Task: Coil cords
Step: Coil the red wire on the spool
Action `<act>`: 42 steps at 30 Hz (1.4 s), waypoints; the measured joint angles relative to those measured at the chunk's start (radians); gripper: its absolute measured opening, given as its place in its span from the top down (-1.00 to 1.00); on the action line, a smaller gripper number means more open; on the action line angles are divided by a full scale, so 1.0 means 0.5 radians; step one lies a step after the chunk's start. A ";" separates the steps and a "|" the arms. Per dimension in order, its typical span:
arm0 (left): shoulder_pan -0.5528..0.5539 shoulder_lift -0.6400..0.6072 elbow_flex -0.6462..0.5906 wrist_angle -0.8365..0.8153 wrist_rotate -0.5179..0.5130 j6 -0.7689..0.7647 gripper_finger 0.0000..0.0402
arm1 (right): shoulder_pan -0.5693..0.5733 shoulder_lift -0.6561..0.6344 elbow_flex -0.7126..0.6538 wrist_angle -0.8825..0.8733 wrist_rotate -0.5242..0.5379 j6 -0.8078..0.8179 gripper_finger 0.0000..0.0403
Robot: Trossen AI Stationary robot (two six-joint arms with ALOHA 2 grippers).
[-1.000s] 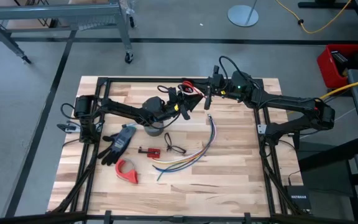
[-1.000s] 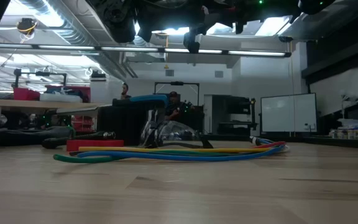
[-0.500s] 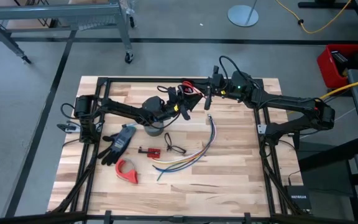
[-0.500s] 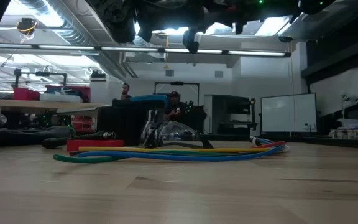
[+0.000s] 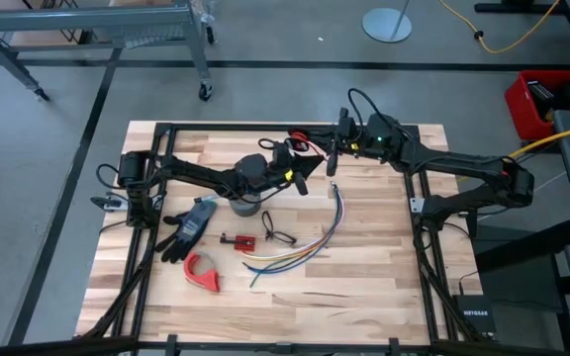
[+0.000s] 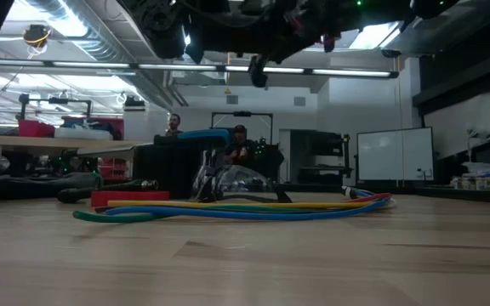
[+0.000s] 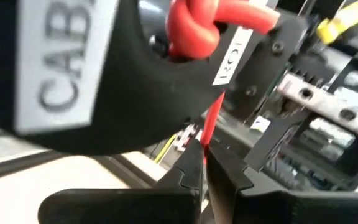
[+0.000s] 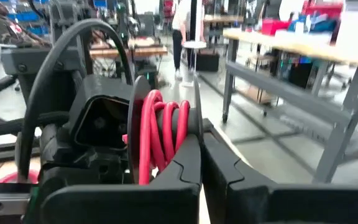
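Note:
The red wire (image 5: 302, 142) is held up above the table's far middle, between my two grippers. In the right wrist view it is a small coil of several turns (image 8: 163, 134) standing upright at my right gripper's (image 8: 202, 155) shut fingertips. My right gripper (image 5: 331, 158) comes in from the table's right. My left gripper (image 5: 292, 163) comes in from the left and is shut on a straight strand (image 7: 207, 127) of the wire. That strand runs up to a knot-like bend (image 7: 191, 31) against a dark, labelled part. The wire's dark end piece does not show. My left gripper pinches one single straight strand of the red wire (image 7: 206, 140) between its two fingertips. The strand runs on from the fingertips, straight and taut, to the wound part, clear of the table. My right gripper is shut on the thin rim of the coil's black spool (image 8: 157, 163) at its fingertips. The fingers themselves hide the exact spot. The coil stands upright above the fingers, lifted clear of the table.
On the table's middle lie the long bundle of multicoloured wires (image 5: 315, 237), which also shows in the low view (image 6: 245, 206), a small black looped cord (image 5: 277, 235), a small red piece (image 5: 237, 239), a dark glove (image 5: 188, 225), a red tape roll (image 5: 203, 270) and a grey cup (image 5: 245, 206).
My left gripper has come down a little, has turned somewhat and has just closed on the red strand. My right gripper has stayed about where it was with the coil.

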 joint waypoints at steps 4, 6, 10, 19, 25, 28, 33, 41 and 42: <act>0.000 0.000 0.000 -0.139 -0.008 0.001 0.99 | 0.000 -0.036 0.000 -0.170 0.001 0.038 1.00; 0.000 0.001 0.000 -0.201 -0.010 0.001 0.99 | -0.001 -0.063 0.000 -0.263 0.003 0.040 1.00; -0.002 0.001 0.000 -0.347 -0.010 0.000 0.99 | -0.001 -0.127 0.000 -0.457 0.003 0.082 1.00; -0.003 0.001 0.000 -0.553 -0.009 0.001 1.00 | -0.001 -0.248 0.000 -0.826 0.007 0.150 1.00; -0.003 0.002 -0.001 -0.568 -0.008 0.034 1.00 | -0.001 -0.301 0.002 -1.030 0.004 0.228 1.00; -0.003 0.002 -0.001 -0.566 -0.007 0.045 1.00 | -0.001 -0.317 0.002 -1.070 -0.007 0.244 1.00; -0.004 0.002 -0.001 -0.573 0.000 0.108 1.00 | -0.002 -0.321 0.002 -1.100 -0.129 0.301 1.00; -0.022 0.004 -0.003 -0.579 0.000 0.177 1.00 | -0.002 -0.322 0.003 -1.205 -0.192 0.391 1.00; -0.030 0.004 -0.003 -0.580 -0.001 0.204 1.00 | -0.002 -0.322 0.003 -1.217 -0.197 0.399 1.00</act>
